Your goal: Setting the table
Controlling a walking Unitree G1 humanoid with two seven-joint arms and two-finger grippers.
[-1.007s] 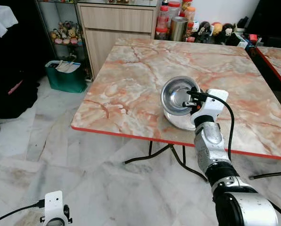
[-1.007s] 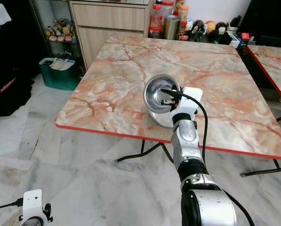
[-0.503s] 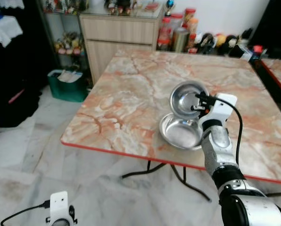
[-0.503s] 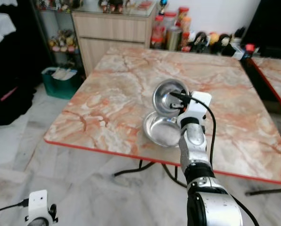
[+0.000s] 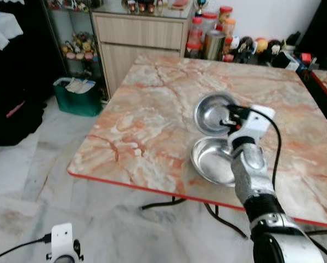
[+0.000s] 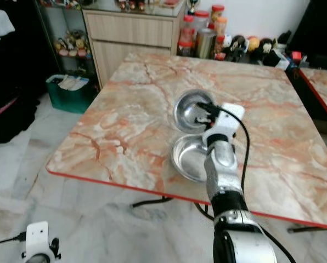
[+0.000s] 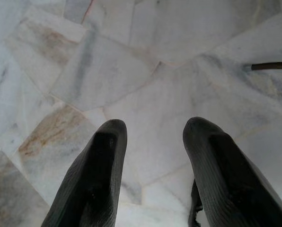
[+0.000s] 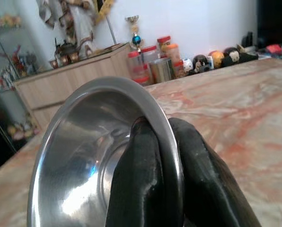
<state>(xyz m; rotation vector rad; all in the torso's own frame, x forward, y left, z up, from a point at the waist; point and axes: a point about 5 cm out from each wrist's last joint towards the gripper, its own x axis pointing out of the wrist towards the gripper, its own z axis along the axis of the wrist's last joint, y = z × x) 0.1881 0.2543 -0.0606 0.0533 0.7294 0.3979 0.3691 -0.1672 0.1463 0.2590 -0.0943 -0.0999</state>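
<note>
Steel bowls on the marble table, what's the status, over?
Right tool pinches rim of tilted bowl, lifted above table. Second bowl lies flat near table edge. Left tool open, idle over floor.

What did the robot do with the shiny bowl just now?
The right gripper carried the steel bowl it pinches by the rim farther across the table, off the second bowl, which now lies uncovered on the marble. The grip stayed shut on the rim, the second bowl stayed put, and the left gripper still hangs open over the floor.
</note>
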